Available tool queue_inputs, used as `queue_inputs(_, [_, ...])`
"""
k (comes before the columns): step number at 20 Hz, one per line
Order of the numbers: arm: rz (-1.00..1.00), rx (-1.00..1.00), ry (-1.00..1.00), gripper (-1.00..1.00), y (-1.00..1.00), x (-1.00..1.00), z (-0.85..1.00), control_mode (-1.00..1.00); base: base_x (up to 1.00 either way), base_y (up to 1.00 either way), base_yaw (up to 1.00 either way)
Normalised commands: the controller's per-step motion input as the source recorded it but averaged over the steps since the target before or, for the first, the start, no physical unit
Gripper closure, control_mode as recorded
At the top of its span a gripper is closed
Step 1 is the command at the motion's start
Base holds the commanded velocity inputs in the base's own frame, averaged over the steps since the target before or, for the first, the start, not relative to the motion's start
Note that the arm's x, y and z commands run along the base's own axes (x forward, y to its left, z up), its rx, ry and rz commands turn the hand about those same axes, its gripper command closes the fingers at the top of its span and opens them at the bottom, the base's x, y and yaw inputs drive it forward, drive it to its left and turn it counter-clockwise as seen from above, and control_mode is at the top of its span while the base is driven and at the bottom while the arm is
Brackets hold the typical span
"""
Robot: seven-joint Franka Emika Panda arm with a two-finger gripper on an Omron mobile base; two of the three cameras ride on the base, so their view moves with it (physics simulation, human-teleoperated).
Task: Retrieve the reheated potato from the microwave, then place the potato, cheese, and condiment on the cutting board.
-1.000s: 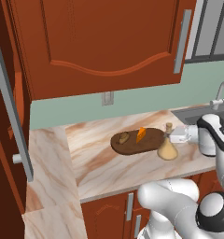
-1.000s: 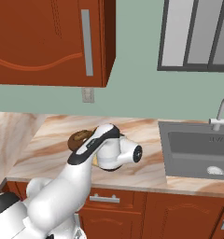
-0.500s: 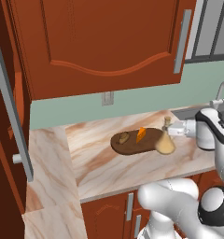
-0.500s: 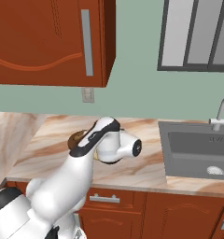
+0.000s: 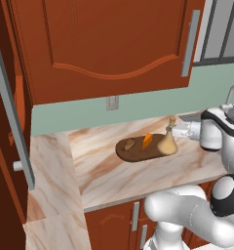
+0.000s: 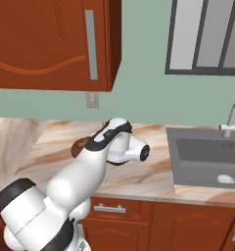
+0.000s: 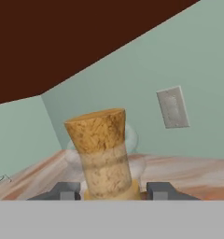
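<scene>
Gripper (image 7: 111,190) clamped on condiment (image 5: 167,141) neck. Bottle's base sits at cutting board (image 5: 138,153) right end; cheese (image 5: 147,141), potato (image 5: 130,144) on board. Lower straight, release gently, keep bottle upright.

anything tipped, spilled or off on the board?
Nothing stands out. The potato and cheese lie on the cutting board; the condiment stands upright at its right end, neck between the hand's fingers. No spill.
</scene>
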Motion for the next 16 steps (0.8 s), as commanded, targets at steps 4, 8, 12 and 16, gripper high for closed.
queue_inputs(4, [0.02, 0.00, -0.03, 1.00, -0.25, 0.24, 0.01, -1.00, 0.00, 0.00, 0.00])
queue_inputs(8, [0.04, -0.02, -0.02, 1.00, -0.22, 0.25, 0.00, -1.00, 0.00, 0.00, 0.00])
queue_inputs(12, [0.03, -0.01, 0.00, 1.00, -0.07, 0.27, 0.00, -1.00, 0.00, 0.00, 0.00])
queue_inputs(16, [0.05, 0.00, -0.01, 1.00, -0.03, 0.17, 0.00, -1.00, 0.00, 0.00, 0.00])
